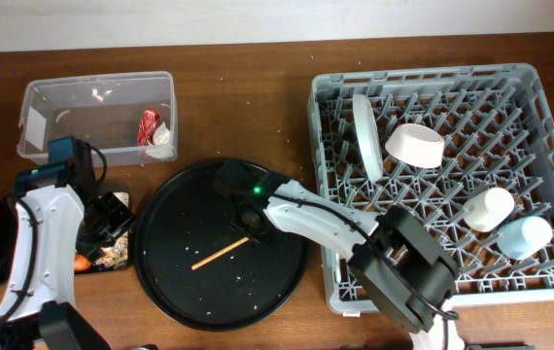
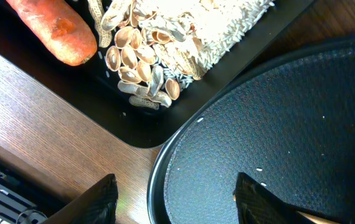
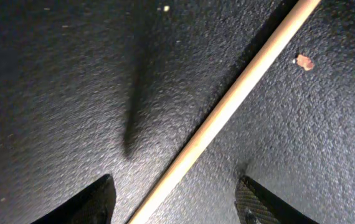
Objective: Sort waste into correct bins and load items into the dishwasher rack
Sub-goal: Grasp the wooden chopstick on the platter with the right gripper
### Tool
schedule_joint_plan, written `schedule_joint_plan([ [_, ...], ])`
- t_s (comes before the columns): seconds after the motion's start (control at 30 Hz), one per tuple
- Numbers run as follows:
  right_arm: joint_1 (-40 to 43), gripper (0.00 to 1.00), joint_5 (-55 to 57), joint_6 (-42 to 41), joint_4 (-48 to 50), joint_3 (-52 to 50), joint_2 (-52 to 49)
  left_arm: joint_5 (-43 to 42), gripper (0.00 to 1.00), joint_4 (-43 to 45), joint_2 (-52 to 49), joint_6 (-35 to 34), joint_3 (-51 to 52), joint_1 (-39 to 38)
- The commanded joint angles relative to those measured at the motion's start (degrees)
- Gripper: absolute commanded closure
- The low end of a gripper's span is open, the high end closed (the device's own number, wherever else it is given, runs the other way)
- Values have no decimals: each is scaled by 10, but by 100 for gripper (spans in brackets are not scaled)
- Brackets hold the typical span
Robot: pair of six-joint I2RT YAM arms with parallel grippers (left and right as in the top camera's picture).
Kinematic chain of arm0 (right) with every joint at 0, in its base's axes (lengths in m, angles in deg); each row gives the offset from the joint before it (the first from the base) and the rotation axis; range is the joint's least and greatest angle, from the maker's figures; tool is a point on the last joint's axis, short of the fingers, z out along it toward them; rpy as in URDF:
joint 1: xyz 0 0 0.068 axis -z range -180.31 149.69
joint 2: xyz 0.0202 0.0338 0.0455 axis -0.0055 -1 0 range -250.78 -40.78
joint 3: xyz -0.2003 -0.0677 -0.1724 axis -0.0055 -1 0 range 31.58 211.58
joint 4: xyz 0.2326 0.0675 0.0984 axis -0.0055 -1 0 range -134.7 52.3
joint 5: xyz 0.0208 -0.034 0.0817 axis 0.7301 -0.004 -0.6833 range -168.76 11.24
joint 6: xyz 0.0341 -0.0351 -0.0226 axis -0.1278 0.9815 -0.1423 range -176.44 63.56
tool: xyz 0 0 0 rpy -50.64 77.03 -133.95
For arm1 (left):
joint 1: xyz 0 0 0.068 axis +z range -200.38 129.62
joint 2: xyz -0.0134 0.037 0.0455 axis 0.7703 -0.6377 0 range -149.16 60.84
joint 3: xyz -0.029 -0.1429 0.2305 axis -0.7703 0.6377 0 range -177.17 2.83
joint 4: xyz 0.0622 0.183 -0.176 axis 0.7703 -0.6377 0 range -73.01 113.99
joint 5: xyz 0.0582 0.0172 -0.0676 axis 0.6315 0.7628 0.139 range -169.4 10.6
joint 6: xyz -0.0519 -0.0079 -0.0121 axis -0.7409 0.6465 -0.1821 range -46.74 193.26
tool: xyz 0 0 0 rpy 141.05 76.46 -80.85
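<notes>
A thin wooden chopstick (image 1: 221, 255) lies on the large round black tray (image 1: 180, 282). My right gripper (image 3: 176, 202) is open, low over the tray, with the chopstick (image 3: 227, 109) passing between its fingers. My left gripper (image 2: 176, 199) is open and empty, straddling the round tray's rim beside the shallow black tray (image 2: 140, 127), which holds an orange carrot (image 2: 56, 28) and beige scraps (image 2: 165, 43). The clear tub (image 1: 97, 117) holds the red wrapper (image 1: 150, 124) and white tissue (image 1: 163, 138). The grey rack (image 1: 447, 185) holds a white plate (image 1: 366, 134), a cream bowl (image 1: 415, 146) and two cups (image 1: 489, 208).
Small crumbs (image 3: 302, 61) dot the round tray. The shallow black tray (image 1: 102, 255) sits at its left, partly under my left arm. The wooden table (image 1: 248, 117) runs behind the tub and rack.
</notes>
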Motion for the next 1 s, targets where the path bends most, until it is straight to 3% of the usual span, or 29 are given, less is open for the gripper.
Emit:
schedule_joint_plan([
  [0.0,1,39,26,-9,-5,5,-8,2,40,0,5,10,4,0],
  [0.2,1,55,35,-6,-30,5,-8,2,40,0,5,10,4,0],
  [0.43,1,64,34,10,-51,5,-23,2,40,0,5,10,4,0],
  [0.6,1,78,34,16,-65,5,-33,2,40,0,5,10,4,0],
  [0.67,1,78,32,31,-65,5,-33,2,40,0,5,10,4,0],
  [0.8,1,90,28,76,-70,15,-26,2,40,0,5,10,4,0],
  [0.97,1,96,27,113,-82,40,-22,2,40,0,5,10,4,0],
])
